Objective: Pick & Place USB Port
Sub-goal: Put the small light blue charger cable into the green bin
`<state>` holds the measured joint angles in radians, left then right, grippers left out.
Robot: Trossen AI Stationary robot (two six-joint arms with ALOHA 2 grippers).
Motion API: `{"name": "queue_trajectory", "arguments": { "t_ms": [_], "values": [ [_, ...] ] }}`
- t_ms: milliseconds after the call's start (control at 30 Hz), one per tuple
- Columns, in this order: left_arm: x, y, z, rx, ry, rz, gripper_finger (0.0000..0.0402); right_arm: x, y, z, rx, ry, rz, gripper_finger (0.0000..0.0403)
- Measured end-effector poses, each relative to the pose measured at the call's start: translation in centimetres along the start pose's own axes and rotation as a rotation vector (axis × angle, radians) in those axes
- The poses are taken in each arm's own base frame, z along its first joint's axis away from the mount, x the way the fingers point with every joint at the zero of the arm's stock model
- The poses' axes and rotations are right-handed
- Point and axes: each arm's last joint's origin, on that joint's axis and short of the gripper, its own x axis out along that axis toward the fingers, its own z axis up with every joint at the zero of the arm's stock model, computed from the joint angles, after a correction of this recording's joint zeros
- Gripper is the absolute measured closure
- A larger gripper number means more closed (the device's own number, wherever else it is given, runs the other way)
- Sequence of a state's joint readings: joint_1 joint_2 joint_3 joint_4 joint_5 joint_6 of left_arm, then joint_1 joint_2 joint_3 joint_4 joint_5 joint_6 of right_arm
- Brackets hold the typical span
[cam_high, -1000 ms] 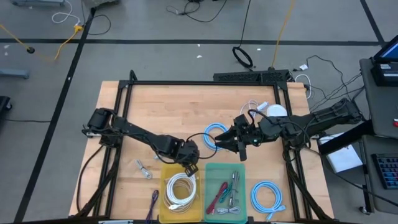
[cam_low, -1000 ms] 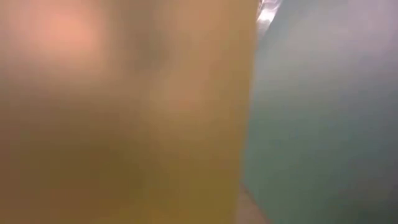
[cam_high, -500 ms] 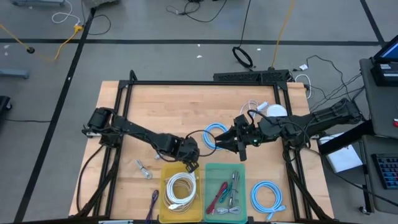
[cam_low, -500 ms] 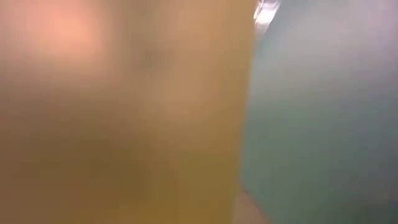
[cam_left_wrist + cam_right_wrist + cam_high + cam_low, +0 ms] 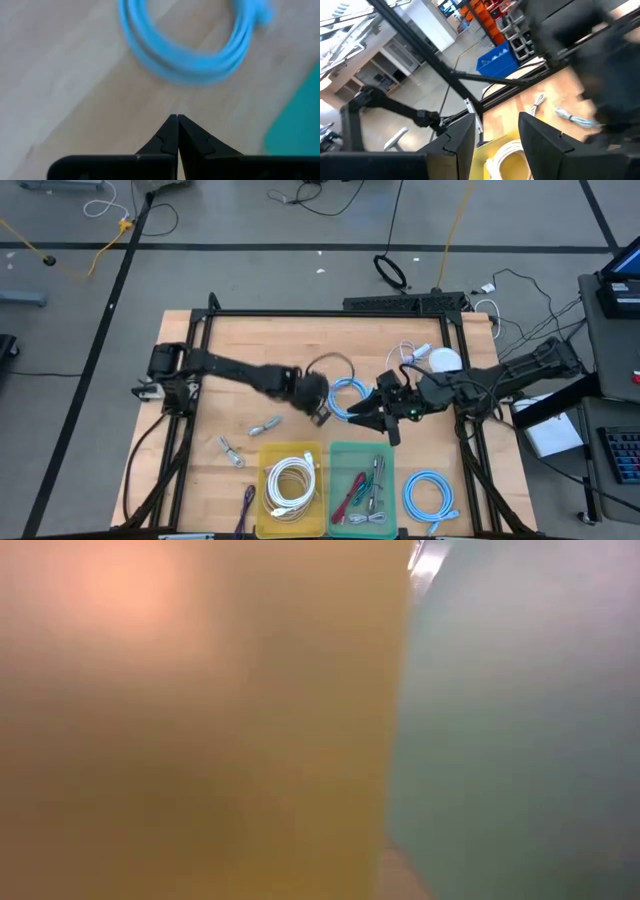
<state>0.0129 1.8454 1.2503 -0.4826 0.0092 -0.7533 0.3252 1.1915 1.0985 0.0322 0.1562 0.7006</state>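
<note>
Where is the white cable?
In the high view, the white cable lies coiled in the yellow bin at the table's near edge, just left of the green bin.

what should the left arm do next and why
Probably open the left gripper and lower it onto the blue cable coil just ahead. Its fingers are pressed shut with nothing between them, and the left wrist view shows the coil lying loose on the table right past the fingertips. The right gripper hovers open beside the same coil, so approach with care.
</note>
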Motion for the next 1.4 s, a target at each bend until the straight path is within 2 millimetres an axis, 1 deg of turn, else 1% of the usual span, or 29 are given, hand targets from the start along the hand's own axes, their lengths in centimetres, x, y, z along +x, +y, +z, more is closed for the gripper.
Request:
{"name": "queue_trajectory", "arguments": {
  "t_ms": [67,167,300,400,467,533,633,700,800,833,933,1033,1100,1167,1233,1333,1367,1400],
  "values": [
    [-0.1,0.8,1.8,-0.036,-0.01,-0.114,0.0394,-0.2,0.4,-0.2,-0.007,0.009,0.017,0.0259],
    [-0.6,1.5,4.4,-0.053,-0.04,-0.343,0.0394,-0.7,1.1,-0.4,-0.025,0.011,0.051,0.0259],
    [-1.9,1.3,7.1,-0.045,-0.101,-0.674,0.0394,-2.1,2.5,0.3,-0.067,-0.045,0.15,0.0259],
    [-4.4,0.0,8.4,0.007,-0.186,-0.898,0.0394,-3.8,4.2,1.7,-0.12,-0.167,0.306,0.0259],
    [-7.0,-1.2,8.5,0.061,-0.26,-1.008,0.0394,-5.1,5.2,2.8,-0.169,-0.28,0.399,0.0259],
    [-9.9,-2.4,8.2,0.125,-0.339,-1.097,0.0394,-6.6,6.0,3.7,-0.227,-0.393,0.483,0.0259],
    [-14.5,-3.8,6.6,0.217,-0.416,-1.16,0.0394,-8.1,6.7,4.6,-0.303,-0.513,0.53,0.0259],
    [-17.4,-4.7,4.8,0.276,-0.452,-1.167,0.0394,-8.7,6.8,4.9,-0.347,-0.552,0.529,0.0259],
    [-21.3,-5.6,1.4,0.333,-0.482,-1.119,0.0394,-8.9,6.7,5.3,-0.407,-0.614,0.509,0.0259],
    [-22.4,-5.7,0.1,0.339,-0.495,-1.084,0.0394,-8.9,6.7,5.5,-0.431,-0.646,0.503,0.0259],
    [-24.8,-5.9,-3.6,0.347,-0.53,-0.946,0.0394,-8.8,6.6,6.2,-0.502,-0.775,0.448,0.0259],
    [-26.4,-5.7,-7.0,0.326,-0.556,-0.792,0.0394,-8.4,5.9,6.8,-0.573,-0.845,0.294,0.0259],
    [-26.7,-5.4,-8.8,0.296,-0.542,-0.687,0.0394,-7.6,4.9,7.2,-0.659,-0.77,0.147,0.026],
    [-26.6,-5.0,-10.4,0.252,-0.508,-0.588,0.0394,-6.5,3.2,7.6,-0.746,-0.571,-0.008,0.0265],
    [-26.2,-4.6,-11.6,0.201,-0.469,-0.498,0.0394,-4.9,1.1,7.7,-0.781,-0.328,-0.142,0.0273],
    [-25.4,-4.1,-13.1,0.156,-0.398,-0.392,0.0394,-2.5,-2.0,7.1,-0.813,-0.017,-0.262,0.0284],
    [-25.0,-4.0,-13.5,0.145,-0.369,-0.354,0.0394,-1.9,-2.6,6.9,-0.815,0.044,-0.274,0.0286],
    [-24.6,-3.8,-13.8,0.139,-0.34,-0.31,0.0394,-1.3,-3.0,6.8,-0.808,0.07,-0.283,0.0288]
  ]
}}
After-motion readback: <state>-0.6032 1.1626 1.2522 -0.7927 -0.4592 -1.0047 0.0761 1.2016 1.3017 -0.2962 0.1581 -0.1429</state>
